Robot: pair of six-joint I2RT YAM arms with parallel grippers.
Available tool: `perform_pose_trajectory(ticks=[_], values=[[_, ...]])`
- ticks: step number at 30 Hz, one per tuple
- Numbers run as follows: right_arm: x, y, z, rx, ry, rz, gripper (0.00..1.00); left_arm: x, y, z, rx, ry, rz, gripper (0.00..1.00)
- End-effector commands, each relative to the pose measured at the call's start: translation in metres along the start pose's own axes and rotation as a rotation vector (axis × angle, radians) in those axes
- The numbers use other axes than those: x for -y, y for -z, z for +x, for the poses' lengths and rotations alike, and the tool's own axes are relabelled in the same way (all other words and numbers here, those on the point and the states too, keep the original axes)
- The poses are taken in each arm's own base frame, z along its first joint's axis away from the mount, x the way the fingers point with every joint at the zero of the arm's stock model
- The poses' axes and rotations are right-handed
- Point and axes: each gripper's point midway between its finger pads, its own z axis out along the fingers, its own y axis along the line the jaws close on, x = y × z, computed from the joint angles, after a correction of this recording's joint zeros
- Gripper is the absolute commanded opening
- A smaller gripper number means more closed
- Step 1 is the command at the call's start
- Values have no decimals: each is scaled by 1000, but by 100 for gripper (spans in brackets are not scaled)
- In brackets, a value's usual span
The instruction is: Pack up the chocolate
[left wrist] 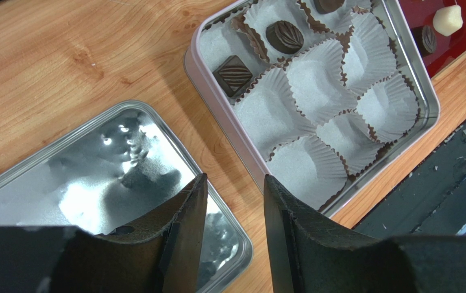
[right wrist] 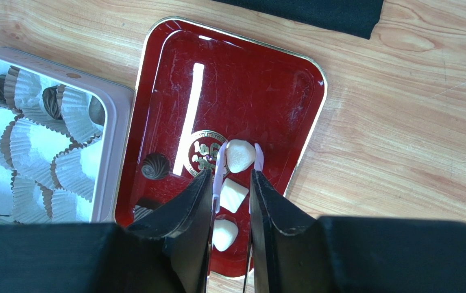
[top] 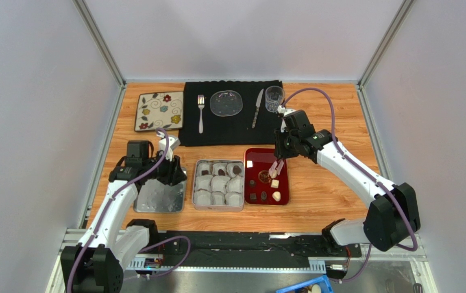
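Chocolate (right wrist: 240, 155) (cream-white) between tweezers (right wrist: 220, 168) pinched in right hand (right wrist: 231, 176) — red tray (right wrist: 247, 79) beneath; left hand (left wrist: 235, 180) spread

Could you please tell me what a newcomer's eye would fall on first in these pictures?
First, the red tray mid-table, where the right claw squeezes tongs around a white chocolate. Left of it sits a tin of white paper cups, with three dark chocolates in its far row. Further left, the left claw hangs open over the shiny lid.
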Motion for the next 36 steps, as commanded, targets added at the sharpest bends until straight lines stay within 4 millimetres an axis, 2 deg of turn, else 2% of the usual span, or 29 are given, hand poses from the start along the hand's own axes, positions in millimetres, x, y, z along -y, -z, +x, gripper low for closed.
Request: perform_pose_trajectory(ticks=[1,4,7,8,13,14,15,17,18,22,23,25,29,30,36], values=[[-5,3,-13,55,18,-14,18,1,6,-18,51,-43,-3,48],[-9,13,-25,104,31,-5,13,-3,3,-15,43,-35,-20,49],[-24,33,-41,162,67,-26,12,-6,1,-12,35,-32,-26,49],[-32,42,-52,192,81,-41,11,-8,0,-11,34,-32,-35,49],[-79,71,-67,251,168,-110,11,-8,-1,-11,36,-29,-34,48],[-86,74,-69,256,177,-122,11,-8,-1,-12,37,-30,-34,49],[-103,81,-70,268,198,-157,11,-8,-1,-11,36,-26,-36,49],[-121,82,-68,263,207,-194,11,-9,0,-12,37,-27,-41,49],[-136,87,-68,275,225,-226,11,-9,-1,-11,33,-24,-40,49],[-172,89,-66,271,249,-296,11,-11,-1,-11,31,-21,-53,49],[-183,84,-59,251,269,-309,11,-12,0,-11,30,-20,-59,49],[-198,85,-63,262,280,-332,11,-13,0,-11,31,-18,-64,49],[-228,73,-55,236,308,-381,11,-18,0,-10,27,-8,-95,50],[-232,63,-52,218,310,-378,11,-19,0,-10,27,-7,-101,50],[-258,48,-48,198,317,-424,11,-21,0,-10,27,-6,-112,51]])
